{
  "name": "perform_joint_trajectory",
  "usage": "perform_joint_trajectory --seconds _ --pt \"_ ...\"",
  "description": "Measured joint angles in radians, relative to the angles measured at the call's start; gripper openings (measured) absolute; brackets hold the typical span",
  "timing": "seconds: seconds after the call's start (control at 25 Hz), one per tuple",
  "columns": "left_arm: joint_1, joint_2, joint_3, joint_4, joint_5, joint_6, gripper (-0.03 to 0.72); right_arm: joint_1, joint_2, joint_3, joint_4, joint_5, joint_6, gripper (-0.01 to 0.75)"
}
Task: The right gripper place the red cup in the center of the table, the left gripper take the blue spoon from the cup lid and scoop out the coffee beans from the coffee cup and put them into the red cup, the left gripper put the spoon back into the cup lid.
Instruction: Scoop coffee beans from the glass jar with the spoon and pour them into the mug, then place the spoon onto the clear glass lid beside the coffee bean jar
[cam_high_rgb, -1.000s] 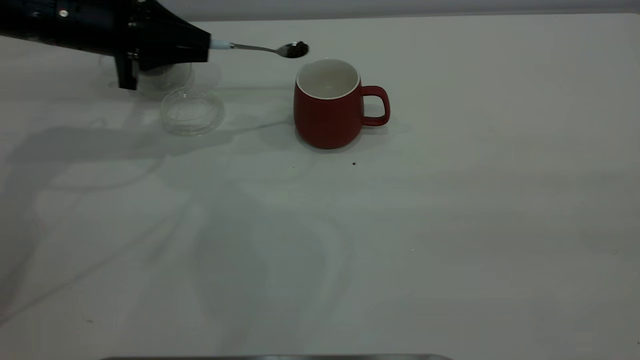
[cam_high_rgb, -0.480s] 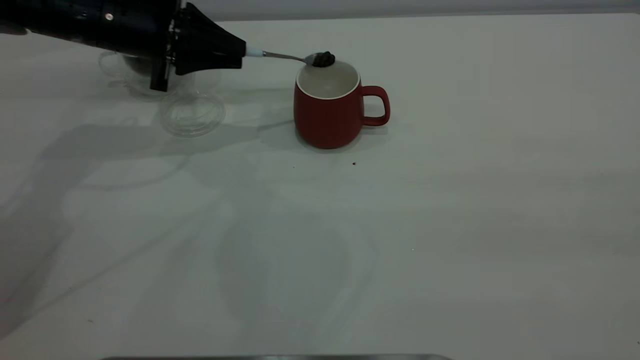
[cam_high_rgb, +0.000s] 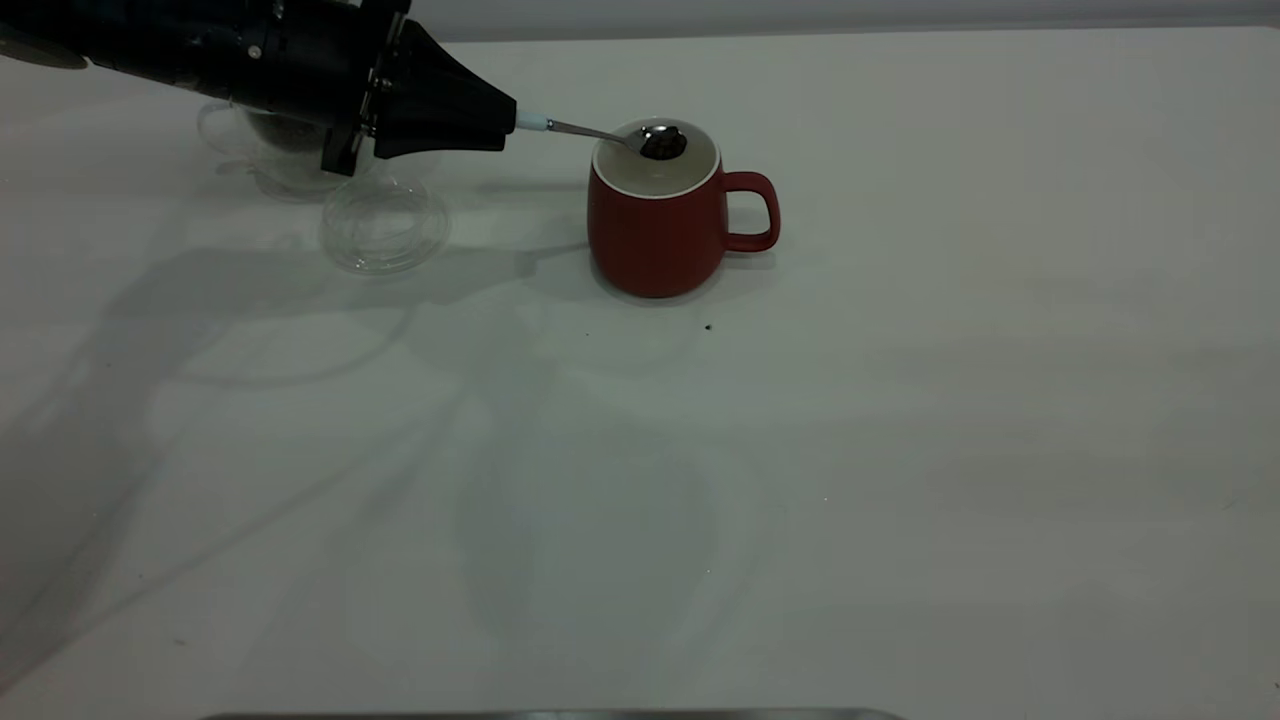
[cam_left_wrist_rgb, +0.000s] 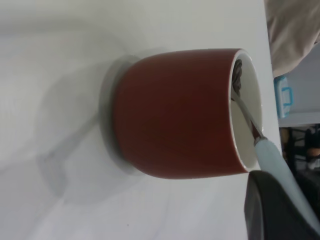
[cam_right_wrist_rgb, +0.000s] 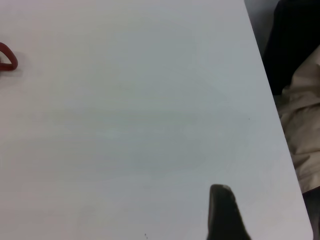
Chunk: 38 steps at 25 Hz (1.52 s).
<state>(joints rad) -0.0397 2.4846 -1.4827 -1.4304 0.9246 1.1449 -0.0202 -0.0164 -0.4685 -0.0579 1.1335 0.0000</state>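
Left gripper (cam_high_rgb: 505, 120) clamps the one blue spoon (cam_high_rgb: 600, 133) by its handle, bowl over the red cup's (cam_high_rgb: 655, 222) mouth at table centre — a dark heap of coffee beans (cam_high_rgb: 664, 144) in it. Far left: one clear coffee cup (cam_high_rgb: 262, 140), beans inside, and one clear lid (cam_high_rgb: 383, 224) nearer — apart. Right gripper's opening can't be told
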Motion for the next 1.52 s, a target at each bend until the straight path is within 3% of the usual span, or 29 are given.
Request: perform_joint_trajectory --seconds 0.8,1.2,1.52 --pt "0.000 0.000 0.000 -0.114 -0.043 0.468 0.122 0.000 0.000 0.000 0.000 0.000 0.000 0.476" --pt "0.014 -0.017 0.000 -0.165 -0.031 0.328 0.122 0.000 0.000 0.000 0.000 0.000 0.000 0.476" --pt "0.142 -0.046 0.000 -0.167 0.108 0.117 0.122 0.000 0.000 0.000 0.000 0.000 0.000 0.476"
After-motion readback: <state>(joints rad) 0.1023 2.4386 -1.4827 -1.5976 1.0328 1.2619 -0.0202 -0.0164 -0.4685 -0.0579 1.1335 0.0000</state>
